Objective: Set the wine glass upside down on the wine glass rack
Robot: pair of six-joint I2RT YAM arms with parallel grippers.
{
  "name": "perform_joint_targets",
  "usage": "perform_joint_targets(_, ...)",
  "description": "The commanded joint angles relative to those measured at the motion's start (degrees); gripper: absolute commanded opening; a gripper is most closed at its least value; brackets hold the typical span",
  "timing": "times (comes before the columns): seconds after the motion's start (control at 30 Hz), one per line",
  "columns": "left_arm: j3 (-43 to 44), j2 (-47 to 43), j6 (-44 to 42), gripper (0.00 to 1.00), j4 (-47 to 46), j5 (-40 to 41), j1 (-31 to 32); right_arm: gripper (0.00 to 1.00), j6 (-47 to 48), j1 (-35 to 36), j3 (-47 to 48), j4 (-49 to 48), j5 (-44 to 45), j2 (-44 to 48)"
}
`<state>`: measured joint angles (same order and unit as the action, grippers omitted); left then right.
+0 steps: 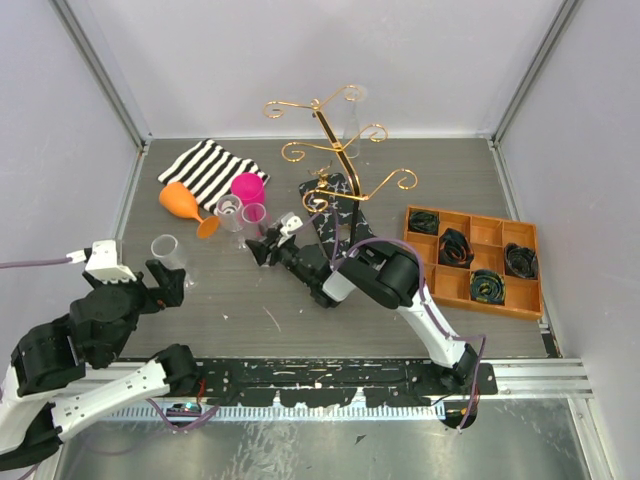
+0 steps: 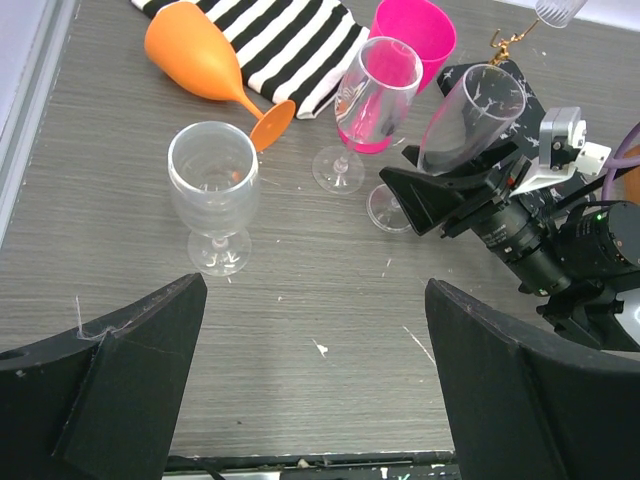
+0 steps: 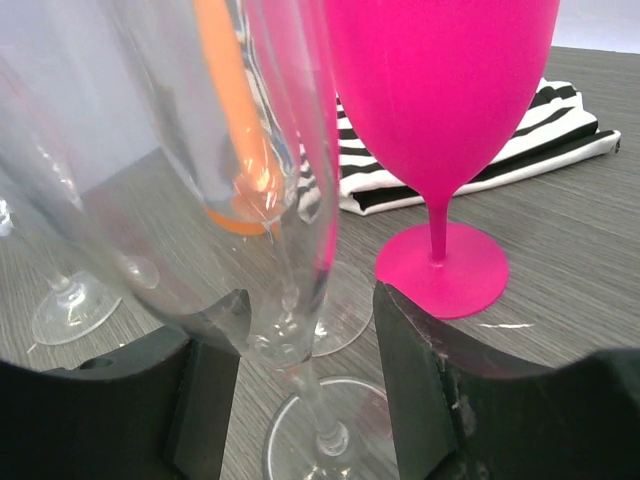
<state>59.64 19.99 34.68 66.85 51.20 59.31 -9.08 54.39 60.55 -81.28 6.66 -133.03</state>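
Clear wine glass (image 3: 285, 300) between fingers (image 3: 430, 400)

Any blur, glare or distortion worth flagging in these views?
Top external: evenly lit, sharp, soft shadows. Left wrist: sharp, own fingers dark. Right wrist: clear wine glass close to the lens, blurred, distorting what's behind; pink glass crisp.

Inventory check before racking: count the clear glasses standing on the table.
3: goblet at left, first flute beside the pink glass, second flute between the right fingers. None seems hidden.
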Motion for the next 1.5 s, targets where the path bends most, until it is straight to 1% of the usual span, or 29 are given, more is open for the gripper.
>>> perform_joint_targets(0.0, -0.71, -1.16, 0.92, 0.98, -0.36, 1.66, 0.09, 0.58, -0.94, -0.34, 2.53, -3.19, -0.33, -0.08)
perform_joint_targets(0.2, -0.75, -1.11, 0.93, 0.98, -0.39, 1.7, 0.1, 0.47, -1.14, -0.39, 3.07, -3.01, -0.54, -0.26)
perform_joint_targets(0.4, -0.75, -0.92, 0.92, 0.98, -0.46, 1.63, 0.05, 0.29, -0.81, -0.45, 2.78, -3.27, -1.7, -0.19)
perform_joint_targets(0.53, -0.75, -0.92, 0.85, 0.98, -0.41, 1.62, 0.02, 0.22, -0.48, -0.43, 2.19, -4.15, -2.82, -0.17)
perform_joint_targets(0.73, -0.79, -1.18, 0.88, 0.98, -0.45, 1.58, 0.08, 0.14, 0.22, -0.34, 0.92, -6.04, -4.41, -0.01)
perform_joint_targets(0.9, -0.78, -1.51, 0.84, 0.98, -0.35, 1.69, 0.03, 0.02, 4.13, 0.34, -0.64, -4.57, -5.89, 1.71)
perform_joint_targets(1.03, -0.84, -1.7, 0.83, 0.98, -0.48, 1.71, 0.11, 0.01, 8.64, 1.8, -3.51, -4.08, -6.36, 4.12)
perform_joint_targets(1.23, -0.84, -1.31, 0.84, 0.98, -0.5, 1.62, 0.05, 0.01, 9.48, 2.85, -8.08, -7.59, -6.89, 6.14)
perform_joint_targets(1.47, -0.86, -1.27, 0.91, 0.98, -0.5, 1.71, 0.08, 0.01, 11.47, 3.51, -10.42, -10.32, -9.46, 6.53)
